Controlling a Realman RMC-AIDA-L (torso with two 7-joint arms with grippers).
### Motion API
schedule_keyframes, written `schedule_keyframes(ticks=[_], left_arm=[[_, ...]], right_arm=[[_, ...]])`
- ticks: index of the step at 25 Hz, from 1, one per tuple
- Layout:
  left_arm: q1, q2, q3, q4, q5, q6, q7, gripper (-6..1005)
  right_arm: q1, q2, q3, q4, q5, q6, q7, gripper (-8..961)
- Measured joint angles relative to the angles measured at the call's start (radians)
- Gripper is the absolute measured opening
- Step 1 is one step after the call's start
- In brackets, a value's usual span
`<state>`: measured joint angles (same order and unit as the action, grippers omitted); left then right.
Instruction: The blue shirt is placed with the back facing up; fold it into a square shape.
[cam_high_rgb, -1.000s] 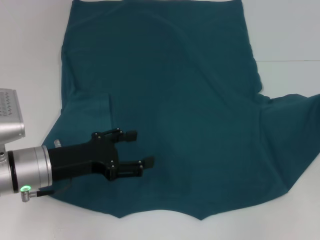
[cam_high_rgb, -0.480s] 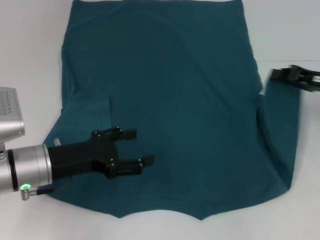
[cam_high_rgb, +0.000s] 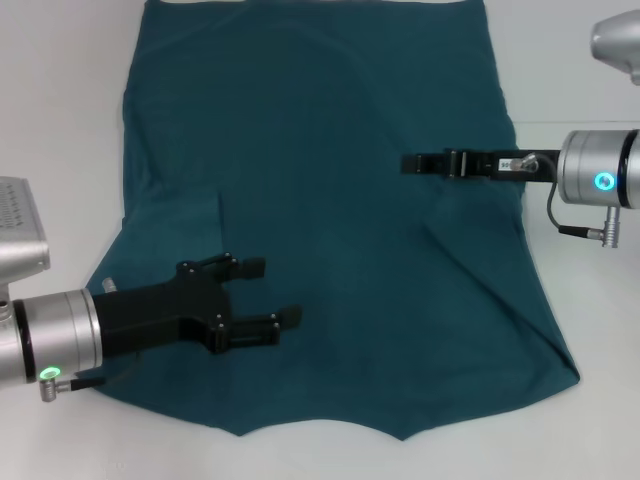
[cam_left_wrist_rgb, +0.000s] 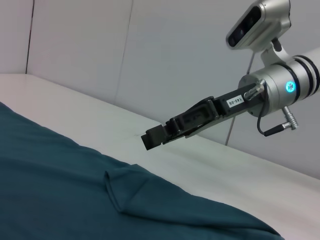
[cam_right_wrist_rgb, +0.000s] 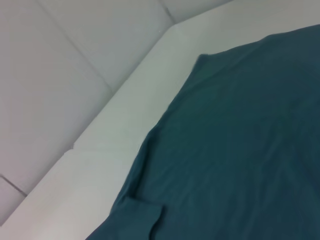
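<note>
The blue shirt (cam_high_rgb: 330, 150) lies spread on the white table, filling most of the head view; it also shows in both wrist views (cam_left_wrist_rgb: 50, 195) (cam_right_wrist_rgb: 240, 140). Its right sleeve is folded inward onto the body, with the sleeve's tip (cam_high_rgb: 432, 226) (cam_left_wrist_rgb: 107, 176) resting flat. My right gripper (cam_high_rgb: 406, 162) (cam_left_wrist_rgb: 150, 141) reaches in from the right and hovers above the cloth near that tip, with no cloth in it. Over the shirt's lower left part, my left gripper (cam_high_rgb: 280, 291) stands open and empty. A short vertical crease (cam_high_rgb: 218, 212) marks the shirt's left side.
The white table (cam_high_rgb: 60, 120) shows bare on both sides of the shirt and along the front edge. A wall of white panels (cam_left_wrist_rgb: 150, 50) rises behind the table. The right arm's silver body (cam_high_rgb: 600, 180) hangs beside the shirt's right edge.
My right arm came in from the right with the right sleeve, swept it over the shirt's body, and the sleeve now lies folded inward. The left gripper stayed almost still.
</note>
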<state>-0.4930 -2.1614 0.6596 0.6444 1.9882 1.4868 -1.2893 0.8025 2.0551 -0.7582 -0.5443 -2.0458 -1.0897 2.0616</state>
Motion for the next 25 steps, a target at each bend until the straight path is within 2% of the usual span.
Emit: schedule_keyframes(ticks=[1,6,12,17,25], left_arm=[[0.0,0.0,0.0,0.0,0.0,-0.001,0.0,888],[-0.001,0.0,0.0,0.0,-0.001,-0.002,-0.008,888],[-0.003,0.0,0.0,0.0,-0.002,-0.002,-0.013,888],[0.0,-0.001,-0.001,0.0,-0.003,-0.002,-0.021,888],[0.005,-0.002,-0.046,0.004,-0.004,0.0,-0.051,888]], right_arm=[[0.0,-0.002,0.001,-0.001,0.0,0.001,0.002,160],[-0.024,-0.025,0.008,-0.001,0.001,0.0,0.012,393],[-0.073,-0.052,0.009,-0.002,0.002,-0.005,0.046,602],[-0.103,-0.06,0.026,-0.002,0.004,-0.049,0.047,842],[-0.164,-0.054,0.087,-0.027,0.015,-0.164,-0.013,904]])
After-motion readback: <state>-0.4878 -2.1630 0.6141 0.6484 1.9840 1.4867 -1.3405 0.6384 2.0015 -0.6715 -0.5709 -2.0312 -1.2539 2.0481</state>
